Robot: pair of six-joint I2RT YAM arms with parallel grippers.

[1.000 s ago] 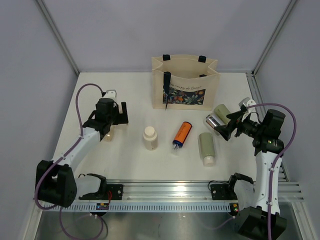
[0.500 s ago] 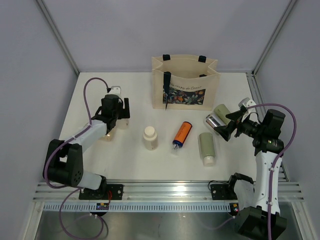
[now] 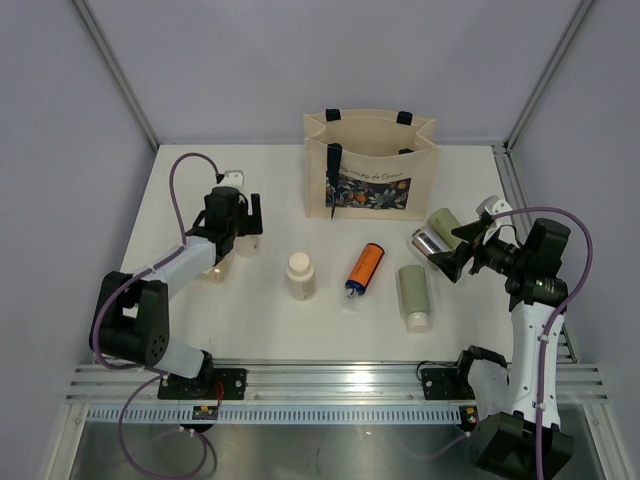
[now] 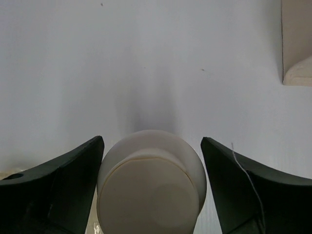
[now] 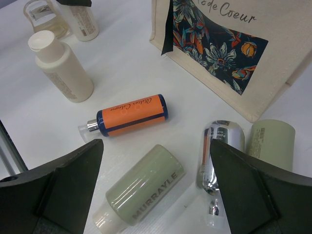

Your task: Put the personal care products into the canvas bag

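From above only: the whole white table point(image 3: 250, 320) and, upright at its far edge with mouth open, the canvas bag point(image 3: 370, 165). From the right wrist, just the bag's lower front corner, close enough to read the floral panel and some lettering. From the left wrist, no more than a beige corner at the right edge.

Left arm stretched toward the far left of the table. Left gripper point(image 4: 152, 141) wide open, fingers point(image 4: 58, 190) on both sides of the left cream bottle point(image 4: 151, 187), not gripping it. From above, that bottle mostly hidden under the gripper. Clear in the right wrist view alone: a pale translucent container point(image 5: 41, 17) just beside that bottle.

Right gripper point(image 3: 452, 248) spread fully wide, holding nothing, hovering above the silver bottle point(image 5: 219, 153). Just beside the silver one, near the bag's corner, the far green bottle point(image 5: 270, 144); nearer the arms, the near green bottle point(image 5: 141, 187). Between the green ones and the middle cream bottle point(image 5: 58, 66), the orange bottle point(image 5: 129, 114). All five on the table in front of the bag, outside it.

Against a second ago: left gripper carried farther out from its base, jaws still wide open. Right arm and the loose bottles unmoved.
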